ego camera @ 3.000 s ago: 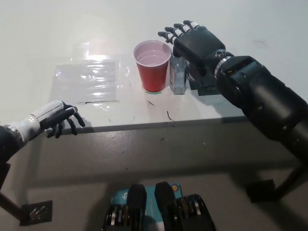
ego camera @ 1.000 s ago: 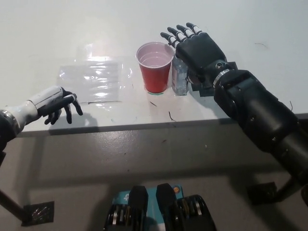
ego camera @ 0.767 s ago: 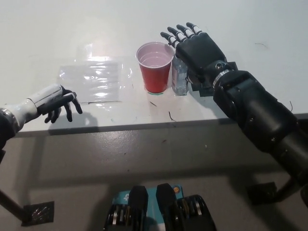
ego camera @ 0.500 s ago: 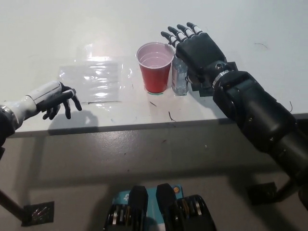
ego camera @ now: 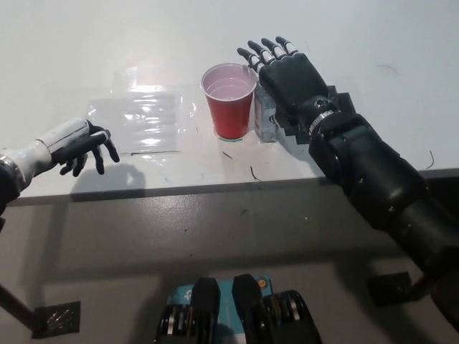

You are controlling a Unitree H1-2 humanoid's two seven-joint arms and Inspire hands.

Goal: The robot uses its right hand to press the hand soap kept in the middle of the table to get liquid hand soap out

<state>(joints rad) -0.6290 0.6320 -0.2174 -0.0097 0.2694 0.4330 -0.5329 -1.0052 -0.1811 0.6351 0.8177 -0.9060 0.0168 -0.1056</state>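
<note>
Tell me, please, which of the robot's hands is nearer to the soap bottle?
The right hand. It is spread open right beside the soap bottle, hiding its top from view. The left hand is far off at the table's near left edge, beyond the red cup.

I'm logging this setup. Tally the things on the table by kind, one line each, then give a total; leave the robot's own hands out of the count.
Red cup: 1
Clear soap bottle, partly hidden by the right hand: 1
Clear plastic sheet: 1
Dark block behind the right wrist, kind unclear: 1
Total: 4
</note>
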